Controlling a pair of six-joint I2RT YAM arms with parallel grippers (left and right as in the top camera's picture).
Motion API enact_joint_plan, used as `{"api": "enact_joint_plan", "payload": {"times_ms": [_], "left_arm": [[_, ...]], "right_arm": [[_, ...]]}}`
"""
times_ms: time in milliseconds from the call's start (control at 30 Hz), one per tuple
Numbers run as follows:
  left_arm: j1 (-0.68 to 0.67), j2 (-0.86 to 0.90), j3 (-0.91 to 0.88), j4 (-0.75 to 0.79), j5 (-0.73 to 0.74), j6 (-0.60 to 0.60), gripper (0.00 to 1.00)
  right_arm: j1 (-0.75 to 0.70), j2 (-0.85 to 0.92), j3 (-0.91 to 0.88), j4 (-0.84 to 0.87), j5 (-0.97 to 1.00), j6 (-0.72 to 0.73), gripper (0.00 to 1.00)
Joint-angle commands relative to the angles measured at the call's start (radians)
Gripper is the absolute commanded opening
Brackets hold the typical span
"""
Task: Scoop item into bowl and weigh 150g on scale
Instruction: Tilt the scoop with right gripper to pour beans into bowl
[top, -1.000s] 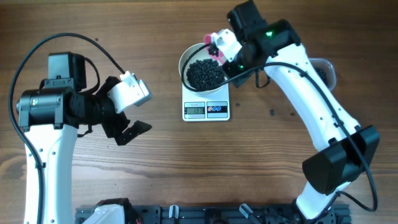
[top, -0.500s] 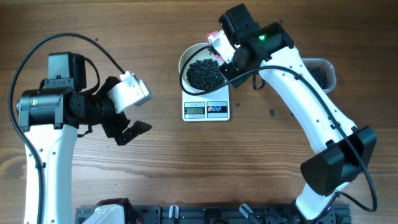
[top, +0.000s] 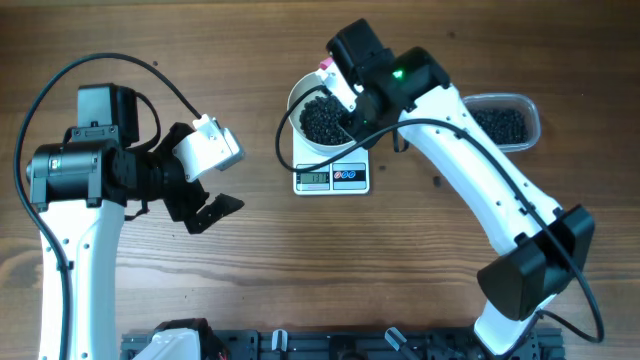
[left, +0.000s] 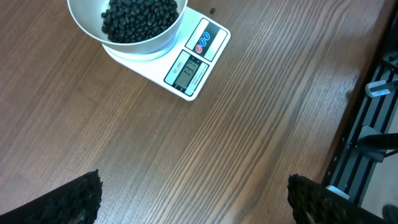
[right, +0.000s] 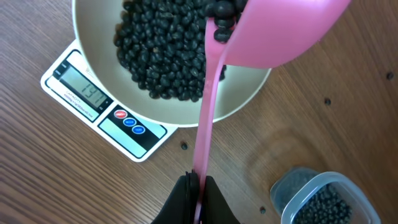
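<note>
The white bowl (right: 99, 68) stands on the scale (right: 106, 118) and holds a heap of black beads (right: 161, 56). My right gripper (right: 199, 186) is shut on the thin handle of a pink scoop (right: 286, 31). The scoop hangs tilted over the bowl's right side with a few beads at its lip. From overhead, the scoop (top: 326, 66) peeks out at the bowl's (top: 297, 105) far rim, above the scale (top: 332, 178). My left gripper (top: 205, 205) hangs open over bare table to the left. Its wrist view has the bowl (left: 143, 50) and scale (left: 193, 65) at the top.
A clear plastic tub (top: 500, 122) with more beads sits right of the scale; it also shows as the tub (right: 323, 199) at the lower right of the right wrist view. Stray beads (right: 184, 147) lie on the wood near the scale. A black rail (top: 330, 345) runs along the front edge.
My right arm has swung a little left, turning the scoop slightly at the bowl's far rim, and the tub is now uncovered. The left arm has not moved.
</note>
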Motion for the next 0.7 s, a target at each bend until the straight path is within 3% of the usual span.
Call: {"api": "enact_joint_plan", "payload": {"times_ms": [0,467,667], "left_arm": [[0.004,-0.010,0.019,0.000,0.022,0.020,1.00],[0.004,-0.010,0.019,0.000,0.022,0.020,1.00],[0.004,-0.010,0.019,0.000,0.022,0.020,1.00]], "right_arm": [[0.009,-0.009,-0.011,-0.004,0.040,0.005,0.04],[0.021,-0.002,-0.035,0.011,0.058,0.022,0.04],[0.020,-0.003,-0.035,-0.002,-0.023,0.027,0.04]]}}
